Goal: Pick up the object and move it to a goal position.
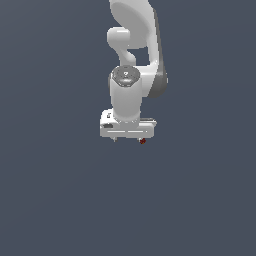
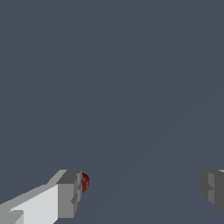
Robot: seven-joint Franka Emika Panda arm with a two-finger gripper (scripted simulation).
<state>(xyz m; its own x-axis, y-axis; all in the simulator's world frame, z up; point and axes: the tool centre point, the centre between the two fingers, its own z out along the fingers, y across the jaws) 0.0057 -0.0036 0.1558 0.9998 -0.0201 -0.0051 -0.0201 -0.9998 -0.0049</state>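
The object (image 1: pixel 143 141) is a tiny dark red lump. In the exterior view it sits right at the fingertip on that view's right. My white gripper (image 1: pixel 128 139) hangs from the arm, pointing down, with its jaws spread wide. In the wrist view the object (image 2: pixel 85 182) peeks out from the inner side of one grey fingertip (image 2: pixel 68 194), partly hidden by it. The other fingertip (image 2: pixel 213 190) is far off across the gap. The gripper (image 2: pixel 140 192) is open and nothing is clamped. I cannot tell whether the near finger touches the object.
A plain dark grey-blue surface (image 1: pixel 60 200) fills both views. The white arm (image 1: pixel 131 40) rises above the gripper in the exterior view.
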